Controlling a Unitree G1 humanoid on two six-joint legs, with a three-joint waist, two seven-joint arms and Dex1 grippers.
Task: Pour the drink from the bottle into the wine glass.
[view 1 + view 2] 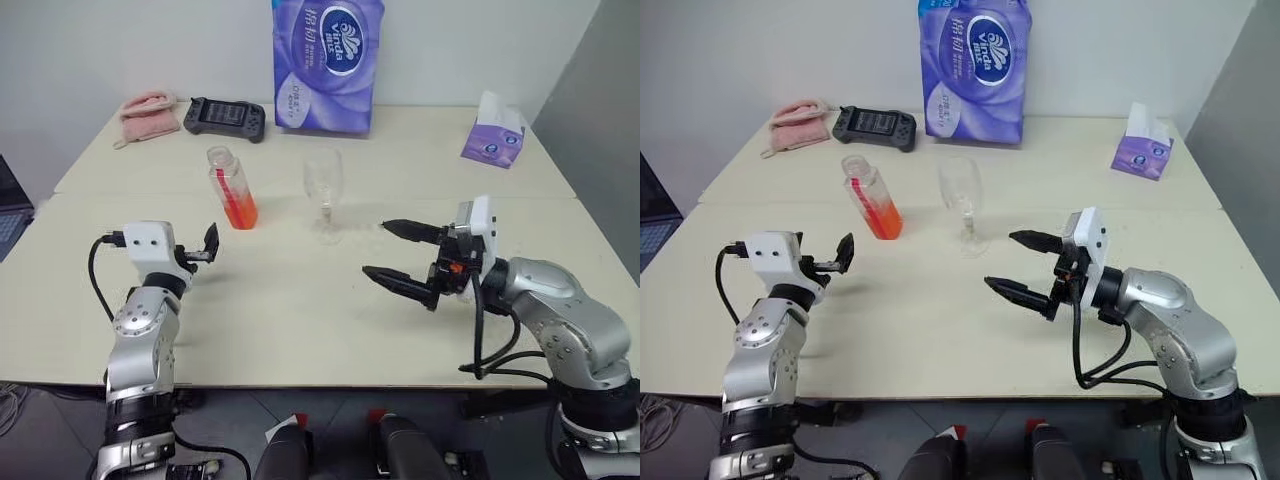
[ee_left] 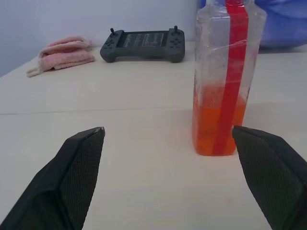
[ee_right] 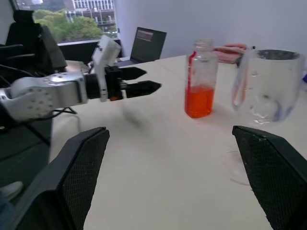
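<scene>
Bottle [image 1: 231,188], centre-left, light, thin-walled, slippery; grip mid-body; left gripper [image 1: 208,243] and right gripper [image 1: 405,256] both spread, empty.

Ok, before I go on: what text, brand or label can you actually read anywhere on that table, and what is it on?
"Vinda": on the big purple tissue pack at the back; the Chinese characters left of and below it are too small to read.
Small purple tissue box: print too small to read.
Bottle: red band, no legible words.
Black handheld console: no text readable.
</scene>
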